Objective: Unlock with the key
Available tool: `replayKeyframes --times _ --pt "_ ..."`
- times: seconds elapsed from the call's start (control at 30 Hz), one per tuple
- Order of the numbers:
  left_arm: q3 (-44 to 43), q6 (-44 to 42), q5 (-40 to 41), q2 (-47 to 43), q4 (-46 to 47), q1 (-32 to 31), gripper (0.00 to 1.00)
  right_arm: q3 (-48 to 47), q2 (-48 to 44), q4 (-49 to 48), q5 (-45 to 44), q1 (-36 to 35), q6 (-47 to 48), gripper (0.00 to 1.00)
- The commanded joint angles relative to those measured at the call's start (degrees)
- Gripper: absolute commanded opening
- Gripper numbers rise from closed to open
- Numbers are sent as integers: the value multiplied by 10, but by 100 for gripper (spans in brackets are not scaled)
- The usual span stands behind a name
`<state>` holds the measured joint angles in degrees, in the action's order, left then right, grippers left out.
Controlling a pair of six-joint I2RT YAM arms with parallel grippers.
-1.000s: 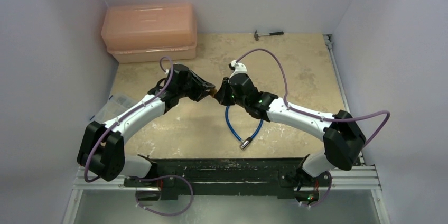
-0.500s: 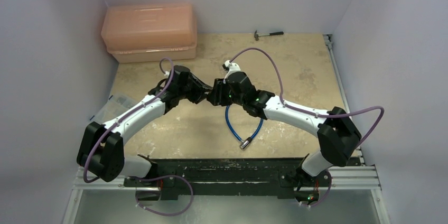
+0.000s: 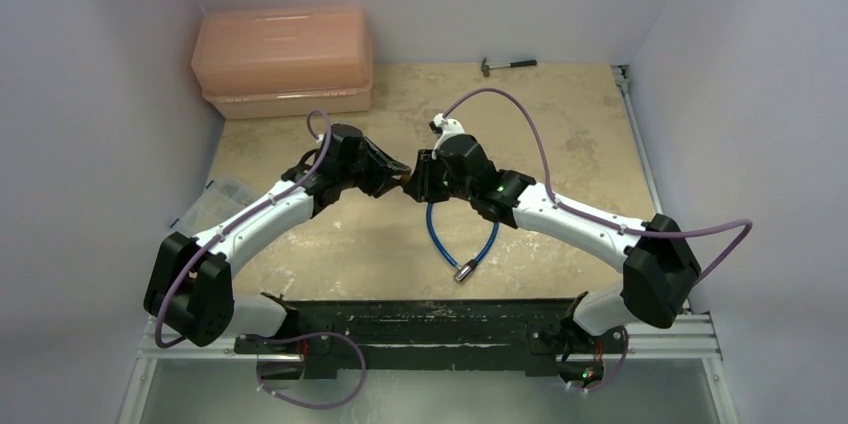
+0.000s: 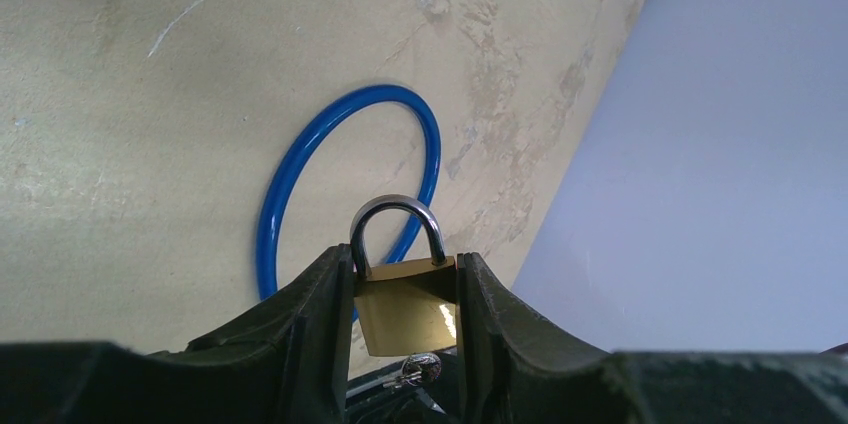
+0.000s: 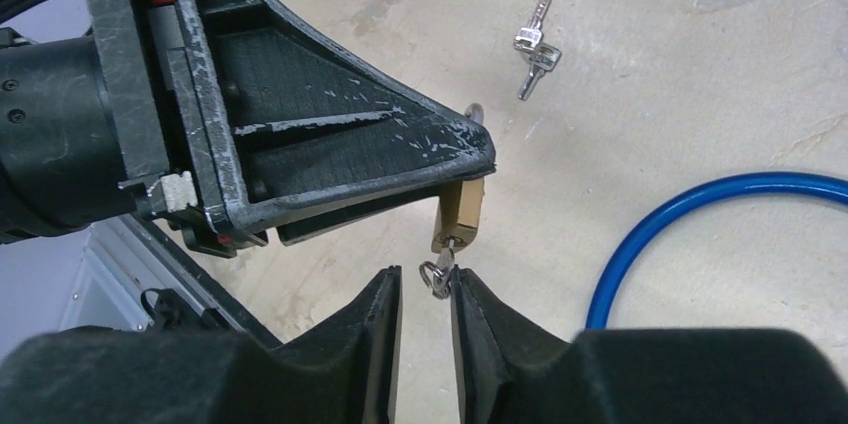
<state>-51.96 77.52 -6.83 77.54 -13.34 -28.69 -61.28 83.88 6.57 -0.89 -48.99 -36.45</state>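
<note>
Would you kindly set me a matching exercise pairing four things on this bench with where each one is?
1 brass padlock
2 key
3 blue cable
4 hammer

A at the far edge of the table
B between the fingers of the right claw
C clamped in the left claw
D lying looped on the table

Pairs: 1-C, 2-B, 3-D, 4-A

Peach plastic case [image 3: 283, 59] back-left on beige surface [image 3: 580, 144]; small hammer [image 3: 508, 64] at back edge; blue cable [image 3: 433, 232] looped mid-surface, silver end [image 3: 464, 271] nearer front.
</note>
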Motion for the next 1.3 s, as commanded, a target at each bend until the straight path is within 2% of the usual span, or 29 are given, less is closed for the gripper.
replayKeyframes --times 0.0,0.13,0.3,0.37,0.67,0.9,1.27 --pt "-20 7 7 -16 22 -1 0 -17 -24 -6 -1 -5 2 28" --pt "-21 6 7 -17 23 -1 0 -15 -21 -7 -3 -5 0 20" --pt "-18 6 3 -18 26 -1 0 -15 -13 -8 -10 -5 -2 4" --pt "-17 6 1 -17 29 -1 0 -16 -9 -9 -15 -5 -3 0" --pt "-1 6 -8 -35 53 -5 0 -16 7 -22 -29 -1 -16 0" --pt "40 7 -4 -53 96 -16 0 -19 28 -44 7 19 -32 0" --pt "60 14 -11 -57 158 -23 0 3 36 -61 8 27 -46 0"
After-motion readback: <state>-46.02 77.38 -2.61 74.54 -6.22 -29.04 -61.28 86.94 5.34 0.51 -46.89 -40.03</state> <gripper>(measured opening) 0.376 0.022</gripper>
